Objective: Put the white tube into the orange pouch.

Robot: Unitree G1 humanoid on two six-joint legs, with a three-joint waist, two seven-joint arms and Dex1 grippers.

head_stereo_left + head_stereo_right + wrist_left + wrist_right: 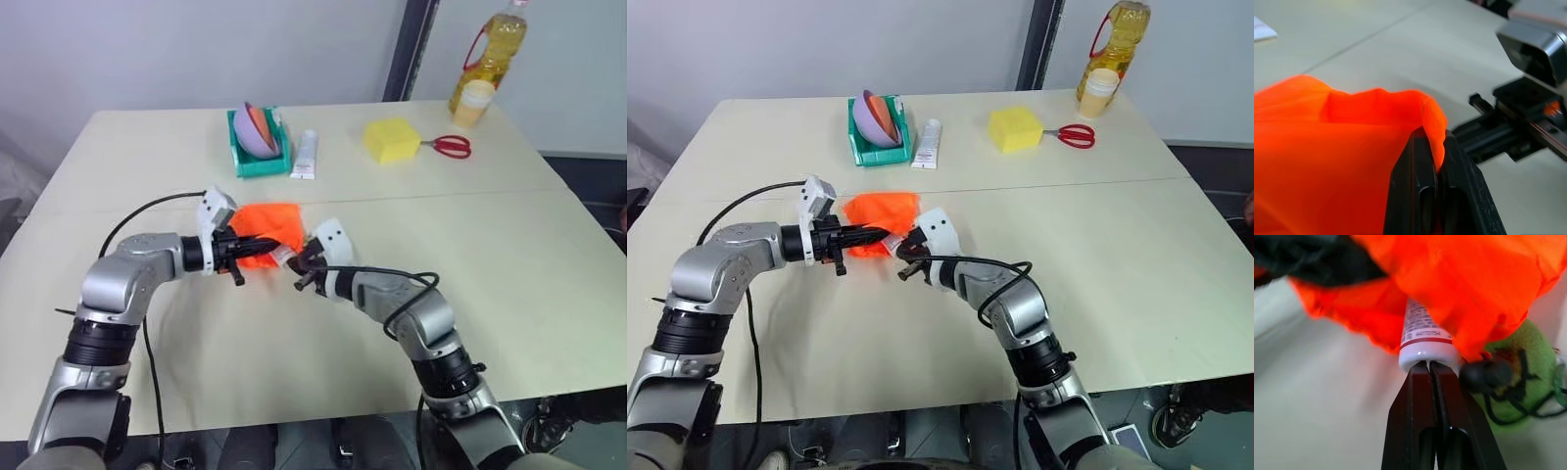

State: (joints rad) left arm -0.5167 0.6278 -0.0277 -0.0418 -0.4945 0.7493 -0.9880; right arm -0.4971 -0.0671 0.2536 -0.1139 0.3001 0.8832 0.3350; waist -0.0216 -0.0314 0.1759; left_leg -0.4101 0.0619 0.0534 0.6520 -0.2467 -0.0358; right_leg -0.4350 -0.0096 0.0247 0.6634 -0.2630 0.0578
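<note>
The left gripper point(1432, 161) pinches the orange pouch's point(269, 227) rim just above the table while the right gripper point(1428, 366), fingers pressed together, noses the white tube point(1422, 330) half inside; it looks to need a further push.

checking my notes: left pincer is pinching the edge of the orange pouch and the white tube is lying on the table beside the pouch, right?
Not quite. The left pincer does pinch the edge of the orange pouch, but the white tube is not lying on the table: its far end is already inside the pouch's opening, with the shut right pincer at its near end. The right wrist view shows this.
</note>
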